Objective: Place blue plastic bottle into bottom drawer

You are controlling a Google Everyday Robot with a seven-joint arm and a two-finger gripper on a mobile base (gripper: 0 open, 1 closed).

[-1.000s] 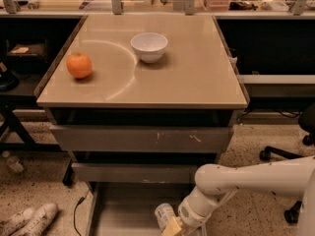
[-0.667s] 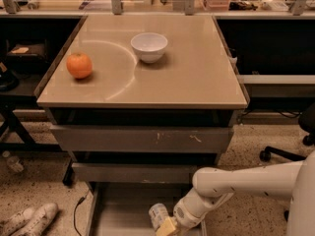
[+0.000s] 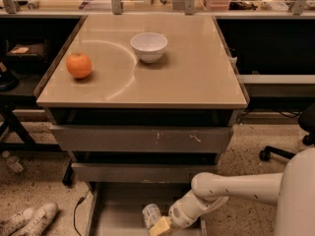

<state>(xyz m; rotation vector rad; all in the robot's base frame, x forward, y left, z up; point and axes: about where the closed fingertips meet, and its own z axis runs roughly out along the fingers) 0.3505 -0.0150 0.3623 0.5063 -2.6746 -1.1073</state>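
Grey sheet metal makes up the bottom drawer (image 3: 118, 206), which stands pulled out below the table (image 3: 197, 77), past its front edge, so its flat floor lies open from above. The two drawers directly under the table top, the upper drawer (image 3: 140, 138) and the middle drawer (image 3: 142, 172), are pushed in, which leaves the way down to the lowest one free.

The white arm (image 3: 236, 187) reaches in low from the right of the table, bent so that the pincer (image 3: 158, 225) sits over the drawer's floor, beneath the table's front middle. It is closed around the blue plastic bottle (image 3: 151, 215). One tan pad (image 3: 161, 226) presses against the bottle's side, and the other is hidden. The bottle hangs inside the drawer's outline, tilted, just left of the wrist. I cannot tell whether it touches the floor.

My judgement is that this is the lowering step, nearly done: the bottle is held low and inside the rails so that letting go would drop it only a little way.

On the table top an orange (image 3: 78, 65) lies toward the left and a white bowl (image 3: 148, 46) sits near the back — both well clear of the work. Off the table's left front corner, white shoes (image 3: 29, 219) lie on the floor.
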